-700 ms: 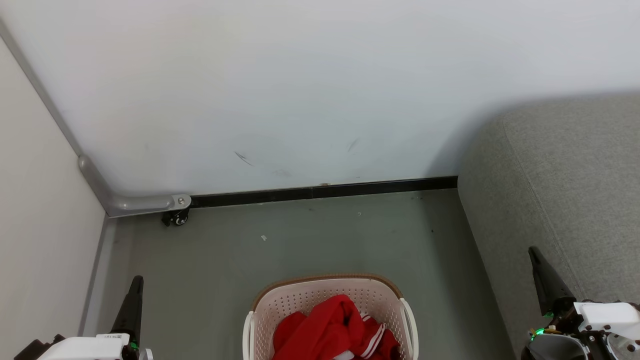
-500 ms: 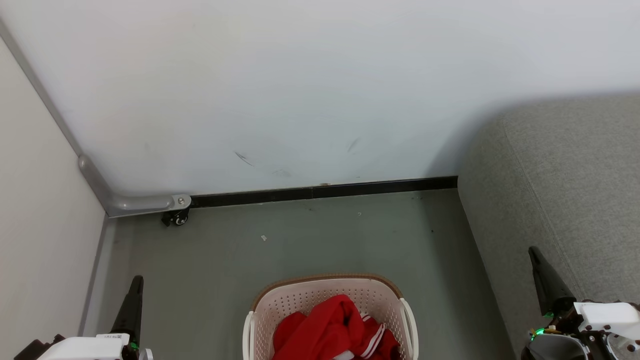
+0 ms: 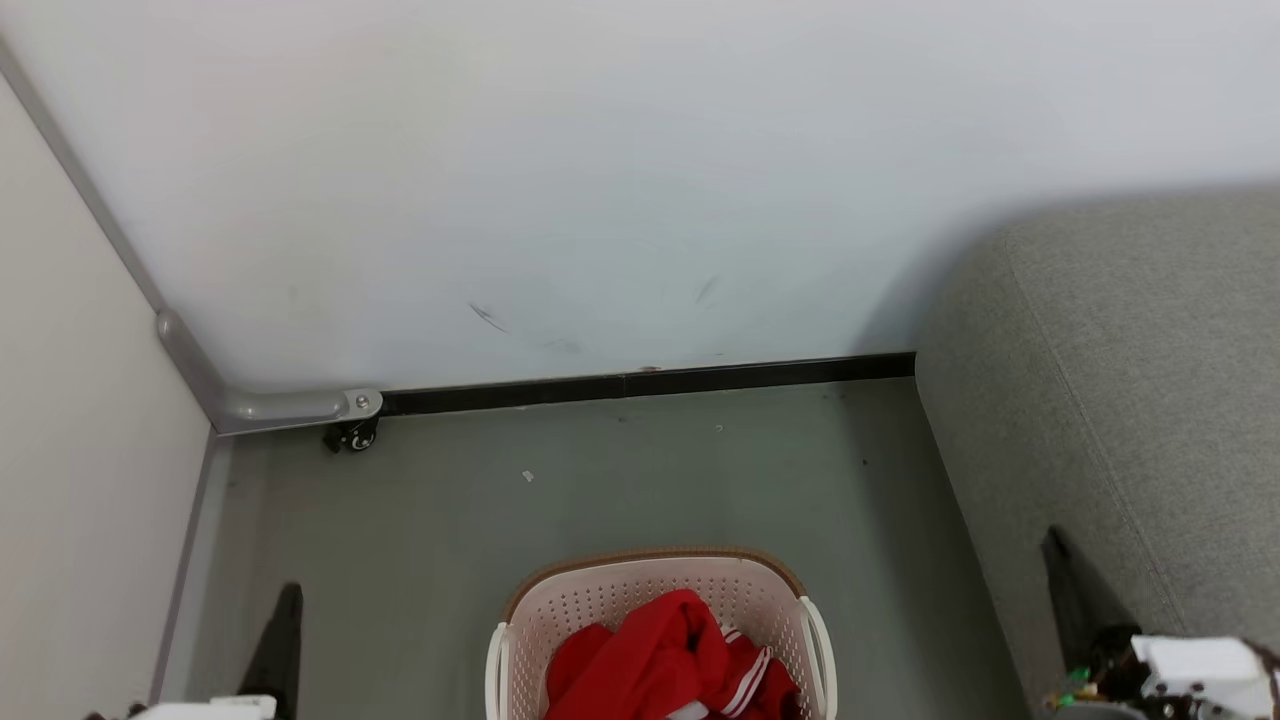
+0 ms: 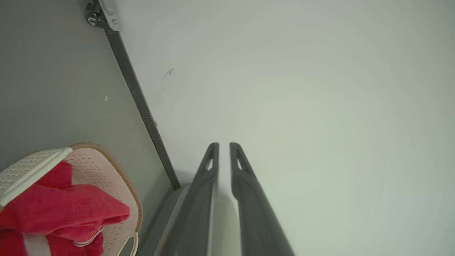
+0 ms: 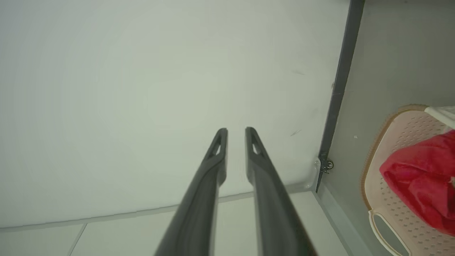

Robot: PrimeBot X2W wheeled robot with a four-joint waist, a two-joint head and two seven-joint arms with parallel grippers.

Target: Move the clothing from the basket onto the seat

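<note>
The head camera sits high and looks down at the floor (image 3: 620, 480). From there the wall (image 3: 600, 180) is far off at 12 o'clock and the basket (image 3: 655, 590) is close at 6 o'clock. The left wrist camera looks along the left gripper (image 4: 224, 145) at the wall, with the basket at 8 o'clock. The right wrist camera looks along the right gripper (image 5: 236, 129), with the basket at 4 o'clock. All three see the wall and the basket.

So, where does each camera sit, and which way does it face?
Head view: on the robot's head, facing forward and down at the cream-white perforated plastic basket and the grey fabric sofa; left gripper and right gripper at the bottom corners.
Left wrist view: on the left wrist, facing along the left gripper's dark fingers towards the white wall.
Right wrist view: on the right wrist, along its fingers to the same wall.
Shared: both wrist views catch the basket with the bright red clothing.
</note>
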